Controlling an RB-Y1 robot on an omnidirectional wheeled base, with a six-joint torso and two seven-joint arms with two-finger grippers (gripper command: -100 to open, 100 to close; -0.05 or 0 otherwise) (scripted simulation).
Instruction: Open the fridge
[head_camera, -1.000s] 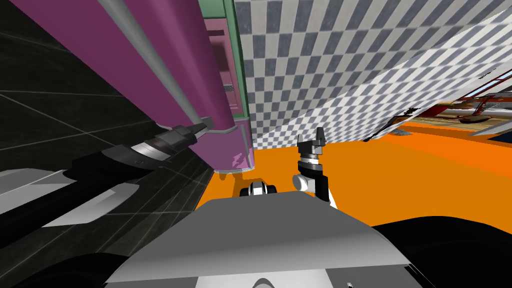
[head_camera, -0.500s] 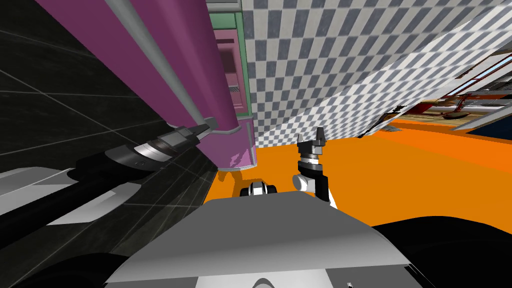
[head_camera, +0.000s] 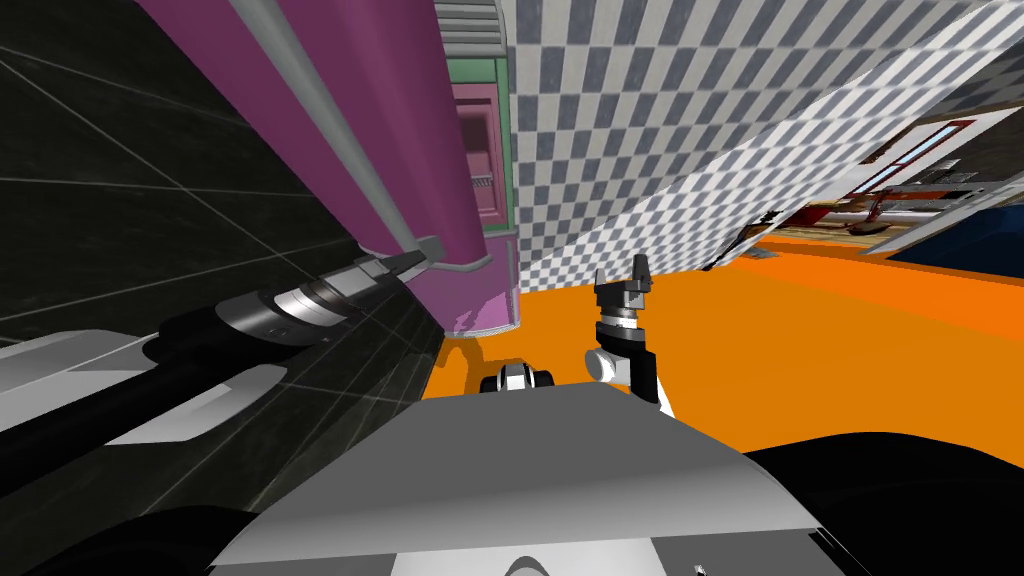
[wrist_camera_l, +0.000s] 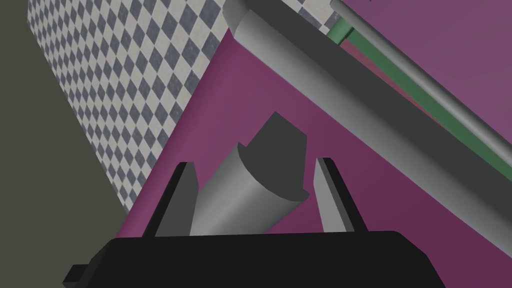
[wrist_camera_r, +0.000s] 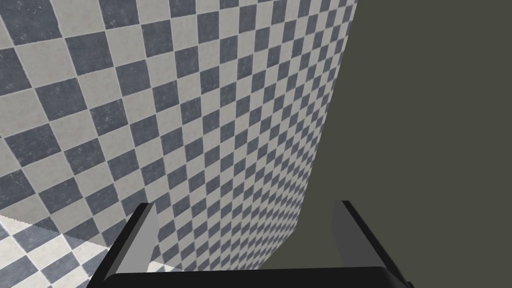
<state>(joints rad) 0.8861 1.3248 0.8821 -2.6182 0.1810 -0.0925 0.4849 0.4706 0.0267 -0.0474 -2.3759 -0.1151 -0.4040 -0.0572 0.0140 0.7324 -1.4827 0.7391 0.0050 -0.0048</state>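
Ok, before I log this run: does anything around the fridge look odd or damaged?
Nothing stands out. The purple fridge door stands ajar, pink interior showing past its edge, with the left gripper closed around the lower end of the grey handle. The slant is the camera's.

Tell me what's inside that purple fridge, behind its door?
The door stands ajar, the left end effector shut on its grey handle. Through the gap show a green frame and a pink inner wall. The door covers everything else.
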